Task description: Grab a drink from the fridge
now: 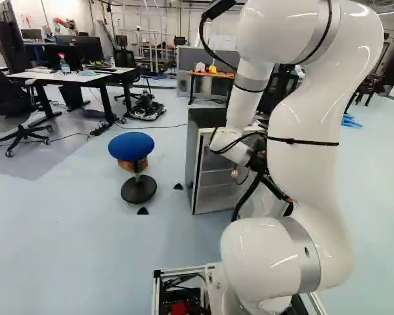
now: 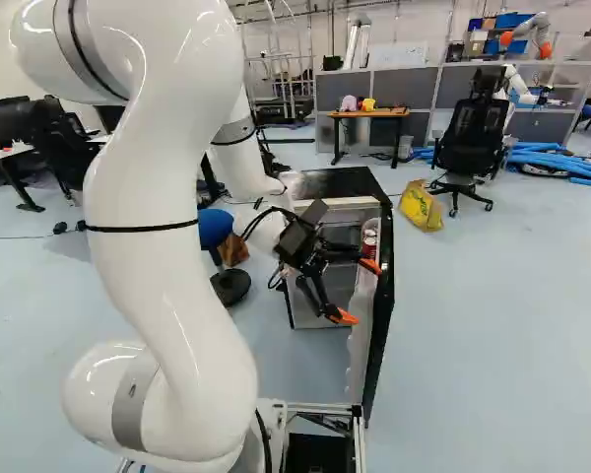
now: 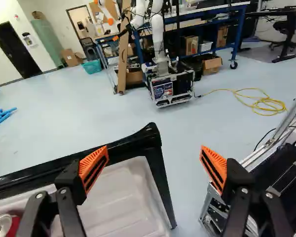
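Observation:
In the right base view my gripper [image 2: 358, 292] is by the inner side of the open fridge door [image 2: 380, 305]. The fridge [image 1: 194, 157] stands ahead of the arm, its front open and shelves showing. A red can [image 2: 369, 244] sits in the door's upper rack. Seen from the wrist, the gripper [image 3: 153, 165] is open and holds nothing; the door's corner [image 3: 150, 136] shows between its fingers, one finger overlapping the white inner liner. The can's top [image 3: 2, 227] appears beside that finger, on its outer side. Whether a finger touches the door I cannot tell.
A blue stool [image 1: 131, 146] stands left of the fridge. A yellow bag [image 2: 421, 205] and a black chair [image 2: 470, 138] are beyond the door. The base's metal frame [image 3: 274, 143] is beside the gripper in the wrist view; another robot [image 3: 170, 89] stands farther off.

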Tool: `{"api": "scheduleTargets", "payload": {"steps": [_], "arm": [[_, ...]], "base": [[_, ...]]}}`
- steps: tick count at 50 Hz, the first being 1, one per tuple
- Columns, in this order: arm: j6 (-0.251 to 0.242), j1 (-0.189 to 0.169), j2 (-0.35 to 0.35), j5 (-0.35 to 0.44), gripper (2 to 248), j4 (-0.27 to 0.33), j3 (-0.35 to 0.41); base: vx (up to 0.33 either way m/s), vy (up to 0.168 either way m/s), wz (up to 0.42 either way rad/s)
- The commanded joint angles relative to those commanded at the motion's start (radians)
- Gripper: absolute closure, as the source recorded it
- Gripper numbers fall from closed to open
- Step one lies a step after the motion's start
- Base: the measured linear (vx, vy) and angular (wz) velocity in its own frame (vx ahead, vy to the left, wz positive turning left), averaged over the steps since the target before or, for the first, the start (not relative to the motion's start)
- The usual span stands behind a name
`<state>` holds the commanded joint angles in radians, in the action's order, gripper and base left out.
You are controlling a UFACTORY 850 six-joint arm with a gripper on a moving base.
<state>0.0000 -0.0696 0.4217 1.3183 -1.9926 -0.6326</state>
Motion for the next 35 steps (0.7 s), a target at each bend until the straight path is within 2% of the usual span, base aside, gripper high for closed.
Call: {"api": "scheduleTargets", "payload": {"steps": [35], "arm": [[0.0, -0.145, 0.056, -0.021, 3, 0.012, -0.133]], "base": [[0.0, 0.0, 0.0]]}}
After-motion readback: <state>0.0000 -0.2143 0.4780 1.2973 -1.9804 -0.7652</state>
